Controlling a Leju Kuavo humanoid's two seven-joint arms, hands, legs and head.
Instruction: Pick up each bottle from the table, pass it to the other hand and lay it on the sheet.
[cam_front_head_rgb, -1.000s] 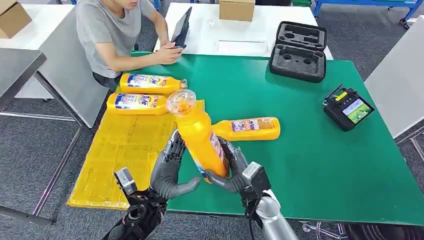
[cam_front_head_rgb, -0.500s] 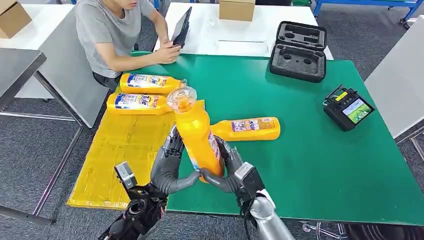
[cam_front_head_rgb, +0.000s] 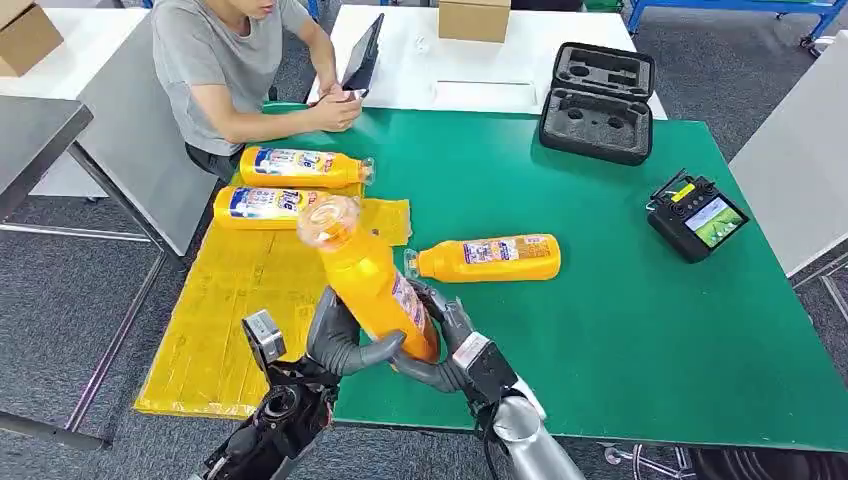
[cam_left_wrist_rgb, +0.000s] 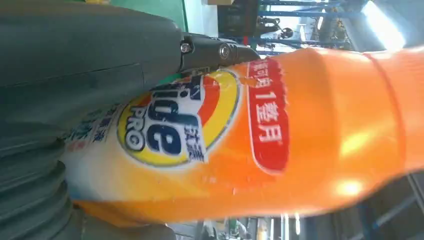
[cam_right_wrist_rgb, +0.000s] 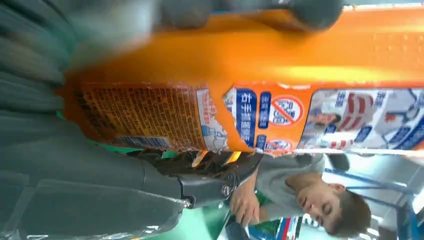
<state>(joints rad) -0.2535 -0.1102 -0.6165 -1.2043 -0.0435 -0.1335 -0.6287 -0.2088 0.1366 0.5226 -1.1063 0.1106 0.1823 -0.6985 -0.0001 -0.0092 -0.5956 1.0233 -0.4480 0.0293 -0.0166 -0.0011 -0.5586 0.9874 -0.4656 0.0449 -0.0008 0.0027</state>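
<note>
head view: with my left hand (cam_front_head_rgb: 340, 340) open against it, my right hand (cam_front_head_rgb: 432, 345) grips the lower body of 1 orange bottle (cam_front_head_rgb: 368, 280), held above the near edge of the green table (cam_front_head_rgb: 620, 300). the bottle tilts, its clear cap (cam_front_head_rgb: 326, 220) leaning up and toward the yellow sheet (cam_front_head_rgb: 240, 300), its base down between my 2 hands. my left thumb crosses under the base from the left; my right fingers (cam_front_head_rgb: 425, 372) curl around it from the right.

left wrist view: the bottle's front label (cam_left_wrist_rgb: 175, 125) lies against my left palm, a dark finger (cam_left_wrist_rgb: 215, 50) pressed along the bottle's side.

right wrist view: the back label (cam_right_wrist_rgb: 150, 117) faces the camera, and my right thumb (cam_right_wrist_rgb: 200, 187) lies close against the bottle.

on the sheet, 2 more bottles lie flat at its far end, one (cam_front_head_rgb: 300, 167) just behind the other (cam_front_head_rgb: 272, 207), caps to the right. a 4th bottle (cam_front_head_rgb: 490, 258) lies on the bare table just right of the sheet, cap toward it.

far side: a seated person (cam_front_head_rgb: 230, 70) holds a tablet (cam_front_head_rgb: 362, 55). an open black case (cam_front_head_rgb: 598, 100) rests at the table's far edge, and a controller (cam_front_head_rgb: 695, 215) near its right edge.
</note>
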